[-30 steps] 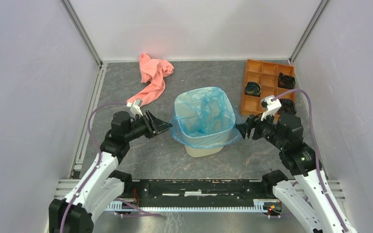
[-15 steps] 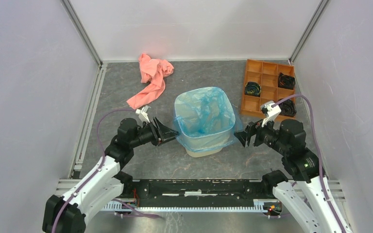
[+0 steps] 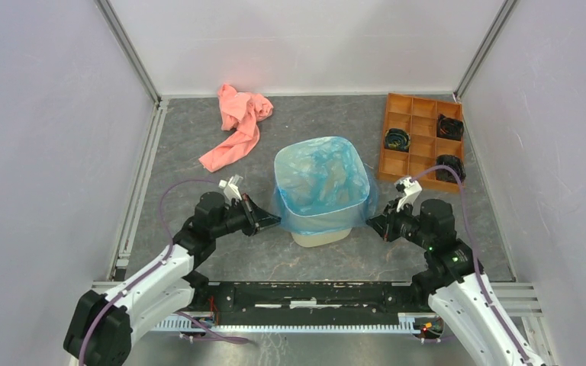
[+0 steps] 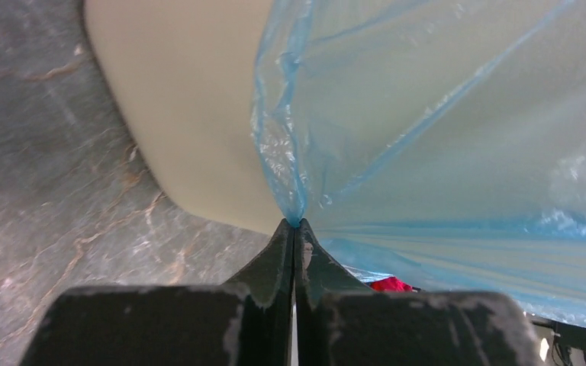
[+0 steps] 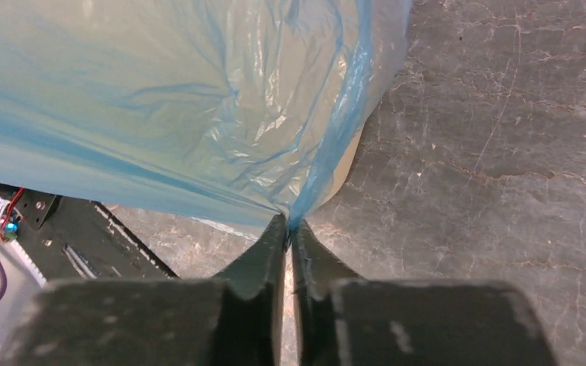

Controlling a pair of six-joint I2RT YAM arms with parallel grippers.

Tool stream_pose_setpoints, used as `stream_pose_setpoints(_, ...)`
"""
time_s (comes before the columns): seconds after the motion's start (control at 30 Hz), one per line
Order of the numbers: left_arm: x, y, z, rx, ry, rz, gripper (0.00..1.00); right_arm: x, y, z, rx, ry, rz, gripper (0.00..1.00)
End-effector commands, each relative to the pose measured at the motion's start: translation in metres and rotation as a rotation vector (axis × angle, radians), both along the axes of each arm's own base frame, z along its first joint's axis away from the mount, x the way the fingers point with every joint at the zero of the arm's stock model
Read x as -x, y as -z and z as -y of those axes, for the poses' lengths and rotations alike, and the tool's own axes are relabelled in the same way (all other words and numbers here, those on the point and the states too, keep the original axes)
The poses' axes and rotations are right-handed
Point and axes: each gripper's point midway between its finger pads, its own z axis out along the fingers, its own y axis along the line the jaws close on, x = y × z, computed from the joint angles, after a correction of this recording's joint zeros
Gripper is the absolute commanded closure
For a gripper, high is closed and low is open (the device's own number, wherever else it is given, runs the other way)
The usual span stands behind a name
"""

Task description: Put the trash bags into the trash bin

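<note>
Pinching the bag's hem on both sides

We see the blue trash bag lining the cream trash bin mid-table, its overhang hiding all but the bin's base. Our left gripper and right gripper each clamp that overhang, fingertips pressed together.

robot lab cell, white panel walls, aluminium frame rails, grey tabletop
</note>
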Motion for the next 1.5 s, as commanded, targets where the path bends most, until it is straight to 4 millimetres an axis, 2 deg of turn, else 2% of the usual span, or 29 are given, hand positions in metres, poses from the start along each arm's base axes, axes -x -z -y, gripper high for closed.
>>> stream_pose_setpoints(0.0, -0.006, 0.02, -0.002, -0.022, -0.045, -0.004, 0.98, -0.025, -0.007, -0.006, -0.068, 0.038, 0.114, 0.96)
stream_pose_setpoints(0.1, -0.005, 0.032, 0.002, -0.043, -0.041, -0.015, 0.98, -0.028, 0.01, -0.013, -0.107, 0.032, 0.098, 0.94)
stream_pose_setpoints(0.17, -0.002, 0.036, 0.005, -0.05, -0.02, -0.023, 0.97, -0.029, 0.016, -0.009, -0.064, 0.045, 0.057, 0.79)
stream_pose_setpoints(0.23, -0.001, 0.037, 0.005, -0.073, -0.006, -0.02, 0.91, -0.029, 0.021, 0.012, 0.05, 0.13, -0.001, 0.61)
stream_pose_setpoints(0.27, -0.002, 0.037, 0.003, -0.086, -0.012, -0.013, 0.85, -0.03, 0.016, 0.025, 0.104, 0.183, -0.002, 0.52)
stream_pose_setpoints(0.37, -0.004, 0.039, -0.005, -0.151, -0.032, 0.01, 0.69, -0.029, -0.022, 0.058, 0.221, 0.301, 0.049, 0.29)
stream_pose_setpoints(0.43, -0.005, 0.038, -0.008, -0.171, -0.04, 0.025, 0.62, -0.03, -0.059, 0.073, 0.267, 0.347, 0.116, 0.2)
stream_pose_setpoints(0.5, -0.005, 0.038, -0.009, -0.183, -0.039, 0.029, 0.58, -0.034, -0.094, 0.078, 0.296, 0.35, 0.188, 0.15)
stream_pose_setpoints(0.57, -0.004, 0.039, -0.009, -0.188, -0.03, 0.026, 0.5, -0.043, -0.131, 0.068, 0.299, 0.284, 0.279, 0.14)
stream_pose_setpoints(0.67, -0.003, 0.043, -0.009, -0.199, -0.022, 0.025, 0.37, -0.056, -0.172, 0.024, 0.224, 0.067, 0.351, 0.16)
stream_pose_setpoints(0.77, -0.002, 0.044, -0.01, -0.208, -0.017, 0.036, 0.3, -0.066, -0.204, -0.018, 0.098, -0.096, 0.368, 0.21)
stream_pose_setpoints(0.83, -0.001, 0.044, -0.011, -0.213, -0.015, 0.041, 0.27, -0.074, -0.212, -0.043, 0.05, -0.155, 0.354, 0.23)
stream_pose_setpoints(0.87, -0.001, 0.043, -0.012, -0.214, -0.016, 0.048, 0.26, -0.074, -0.211, -0.056, 0.05, -0.184, 0.342, 0.25)
stream_pose_setpoints(0.93, 0.0, 0.041, -0.015, -0.223, -0.02, 0.068, 0.23, -0.068, -0.197, -0.105, 0.14, -0.264, 0.322, 0.27)
stream_pose_setpoints(1.0, 0.0, 0.039, -0.017, -0.234, -0.023, 0.084, 0.22, -0.068, -0.18, -0.129, 0.235, -0.275, 0.291, 0.35)
stream_pose_setpoints(1.07, 0.002, 0.04, -0.02, -0.254, -0.017, 0.085, 0.21, -0.078, -0.159, -0.137, 0.334, -0.241, 0.251, 0.44)
stream_pose_setpoints(1.23, 0.003, 0.038, -0.018, -0.261, 0.007, 0.1, 0.2, -0.109, -0.096, -0.12, 0.621, -0.093, 0.164, 0.67)
stream_pose_setpoints(1.3, 0.002, 0.037, -0.016, -0.255, 0.013, 0.107, 0.19, -0.113, -0.078, -0.124, 0.671, -0.1, 0.151, 0.71)
stream_pose_setpoints(1.4, 0.002, 0.037, -0.013, -0.254, 0.036, 0.106, 0.19, -0.11, -0.055, -0.148, 0.633, -0.191, 0.132, 0.69)
stream_pose_setpoints(1.47, 0.002, 0.038, -0.012, -0.259, 0.046, 0.1, 0.19, -0.099, -0.043, -0.177, 0.524, -0.294, 0.102, 0.69)
